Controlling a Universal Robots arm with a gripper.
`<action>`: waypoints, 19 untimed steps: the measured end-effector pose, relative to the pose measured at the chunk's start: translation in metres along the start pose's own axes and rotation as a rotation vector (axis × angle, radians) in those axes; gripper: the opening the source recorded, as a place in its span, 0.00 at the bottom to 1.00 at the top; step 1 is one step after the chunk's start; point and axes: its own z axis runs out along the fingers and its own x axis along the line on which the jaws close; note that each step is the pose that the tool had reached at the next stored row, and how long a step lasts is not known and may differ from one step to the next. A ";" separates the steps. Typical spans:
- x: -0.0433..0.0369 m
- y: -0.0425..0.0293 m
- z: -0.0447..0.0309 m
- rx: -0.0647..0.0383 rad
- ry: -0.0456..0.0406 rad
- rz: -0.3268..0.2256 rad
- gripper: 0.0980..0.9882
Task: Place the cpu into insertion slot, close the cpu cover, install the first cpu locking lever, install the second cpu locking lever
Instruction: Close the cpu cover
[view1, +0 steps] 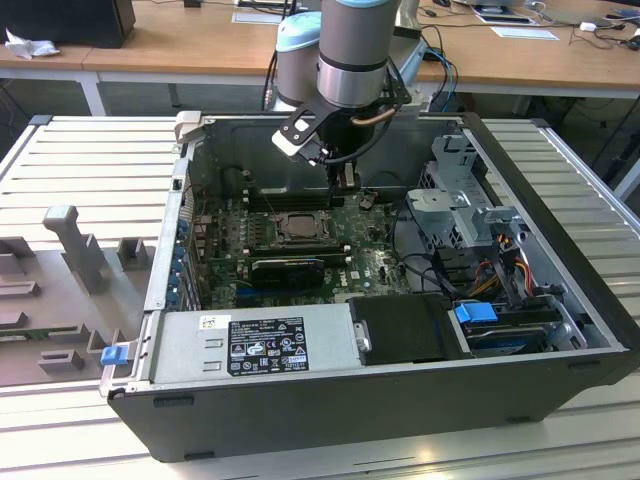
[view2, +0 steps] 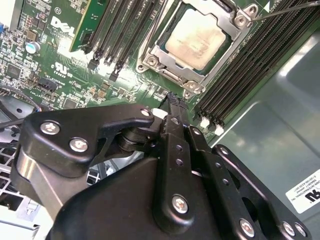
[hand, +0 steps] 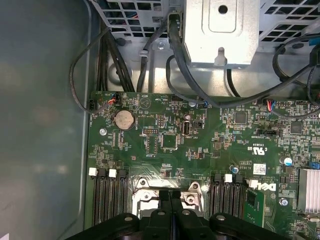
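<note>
Exterior view: illumination is diffuse and even, from overhead. The ribbed table (view1: 80, 160) renders bright and pale. The interior of the computer case (view1: 400, 400) is noticeably dimmer, darkest below the arm (view1: 355, 50).

Second wrist view: the cpu (view2: 195, 37) returns a soft, dull sheen. The case wall (view2: 270, 130) carries a broad pale reflection. The black gripper (view2: 172, 101) shows small highlights on its screw heads.

First wrist view: the metal bracket (hand: 222, 30) is the brightest area. The case wall here is dim, with mottled reflections.

cpu (view2: 195, 39): dull silver metal | cpu cover (view2: 159, 50): shiny bare metal
</note>
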 end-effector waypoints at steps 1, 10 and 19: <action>0.0000 -0.0004 0.0000 0.000 0.0000 0.000 0.01; 0.0001 -0.0035 0.0001 0.000 0.0000 0.000 0.01; 0.0004 -0.0097 0.0000 0.000 0.0000 0.000 0.01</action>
